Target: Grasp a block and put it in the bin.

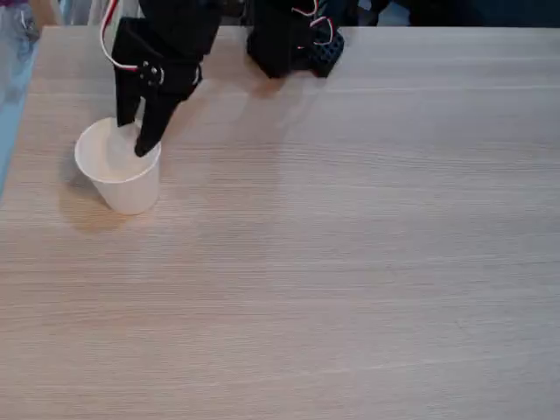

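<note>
The bin, a white paper cup (121, 179), stands upright on the left part of the table in the fixed view. My black gripper (133, 138) hangs right over the cup's mouth, with its fingertips (147, 140) dipping to rim level. The jaws stand a little apart. The narrow gap between them shows white, which I cannot tell from the cup's white inside. I cannot make out the block as a separate thing.
The arm's black base (284, 39) with red and white wires sits at the table's back edge. The light wooden table (350, 262) stretches wide to the right and front of the cup. The table's left edge runs close to the cup.
</note>
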